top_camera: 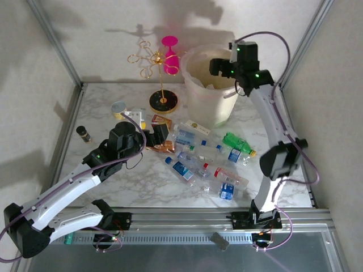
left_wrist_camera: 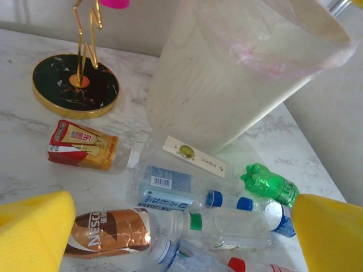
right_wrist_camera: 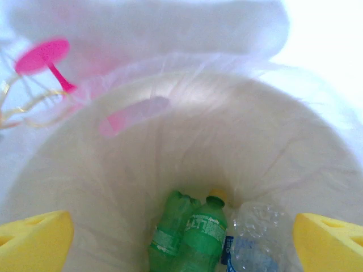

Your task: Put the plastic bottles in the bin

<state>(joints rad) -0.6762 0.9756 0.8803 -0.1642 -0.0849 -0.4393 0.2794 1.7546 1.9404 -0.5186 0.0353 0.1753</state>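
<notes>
Bin [top_camera: 199, 105]: far right of the table [top_camera: 136, 184], upright, liner in. Right gripper [top_camera: 226, 69] hangs over its mouth, fingers spread wide, nothing between them. Its wrist view looks straight down on two green bottles [right_wrist_camera: 190, 235] and a crumpled clear bottle [right_wrist_camera: 255, 249] at the bottom.

Plastic bottles [top_camera: 207, 161] not yet binned: loose heap flat on the table, on the near side of the bin, centre to right.

Left gripper [top_camera: 154, 135]: at the heap's left edge, spread wide, empty. Much the nearer arm for a pick.

Brown-labelled bottle [left_wrist_camera: 113, 233]: just ahead of the left gripper, closer to its left finger. Lies flat, long axis running from finger to finger. This probably calls for a wrist turn before closing across its girth.
</notes>
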